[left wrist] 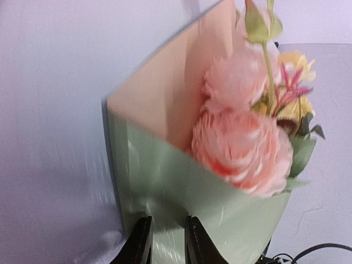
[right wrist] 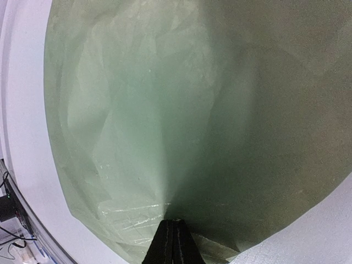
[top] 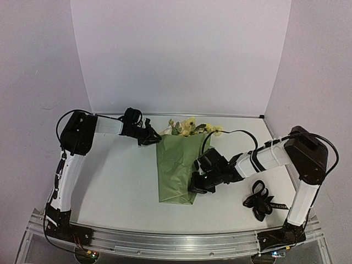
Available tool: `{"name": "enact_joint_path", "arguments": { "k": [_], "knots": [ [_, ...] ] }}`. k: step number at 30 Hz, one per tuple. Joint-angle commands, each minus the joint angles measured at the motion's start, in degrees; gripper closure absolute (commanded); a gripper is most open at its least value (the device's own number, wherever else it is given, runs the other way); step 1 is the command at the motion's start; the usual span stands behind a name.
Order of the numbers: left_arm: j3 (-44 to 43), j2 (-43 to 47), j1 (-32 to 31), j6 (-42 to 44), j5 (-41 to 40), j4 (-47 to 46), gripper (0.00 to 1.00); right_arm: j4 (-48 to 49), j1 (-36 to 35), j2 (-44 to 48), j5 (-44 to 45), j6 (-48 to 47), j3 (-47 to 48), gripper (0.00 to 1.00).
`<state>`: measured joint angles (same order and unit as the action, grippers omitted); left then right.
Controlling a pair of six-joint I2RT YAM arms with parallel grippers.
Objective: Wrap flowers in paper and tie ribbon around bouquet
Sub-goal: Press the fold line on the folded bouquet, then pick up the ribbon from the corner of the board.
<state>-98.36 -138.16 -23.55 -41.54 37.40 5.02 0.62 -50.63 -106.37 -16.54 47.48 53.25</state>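
The bouquet lies in the middle of the table: olive-green paper folded over the flowers, whose pale blooms poke past its far rim. In the left wrist view the flowers are pink and yellow against the paper's tan inner face. My left gripper is at the paper's far left corner, and the green paper lies beyond its open fingers. My right gripper is at the sleeve's near right edge, jaws tight together on a pucker of paper. The black ribbon lies loose at the near right.
White walls close in the white table at the back and on both sides. A metal rail with both arm bases runs along the near edge. The right arm's black cable arcs over the table beside the blooms.
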Motion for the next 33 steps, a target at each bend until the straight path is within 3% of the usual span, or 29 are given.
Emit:
{"name": "enact_joint_path", "arguments": {
  "k": [1,6,12,20,26,33],
  "knots": [
    [-11.3,-6.1,2.2,0.8,1.3,4.5,0.77,-6.1,0.3,-1.9,1.0,0.2,-2.5,0.97],
    [-21.2,-10.3,4.1,-0.2,4.1,6.1,0.77,-6.2,0.8,-1.2,0.1,1.0,-1.9,0.96],
    [-19.9,-3.1,4.8,4.6,2.7,8.9,0.72,-11.4,2.1,2.4,-2.7,1.1,3.0,0.88],
    [4.6,16.7,4.1,3.2,-0.2,0.5,0.66,-24.5,4.3,8.3,-1.6,-1.7,10.1,0.69],
    [21.9,27.3,-1.5,1.0,-2.4,-5.4,0.66,-26.9,5.8,6.4,-1.6,-2.7,13.5,0.69],
    [28.0,29.2,-12.9,0.5,-3.5,-6.3,0.72,-28.0,6.8,1.8,-1.7,-2.4,15.6,0.75]
  ]
}}
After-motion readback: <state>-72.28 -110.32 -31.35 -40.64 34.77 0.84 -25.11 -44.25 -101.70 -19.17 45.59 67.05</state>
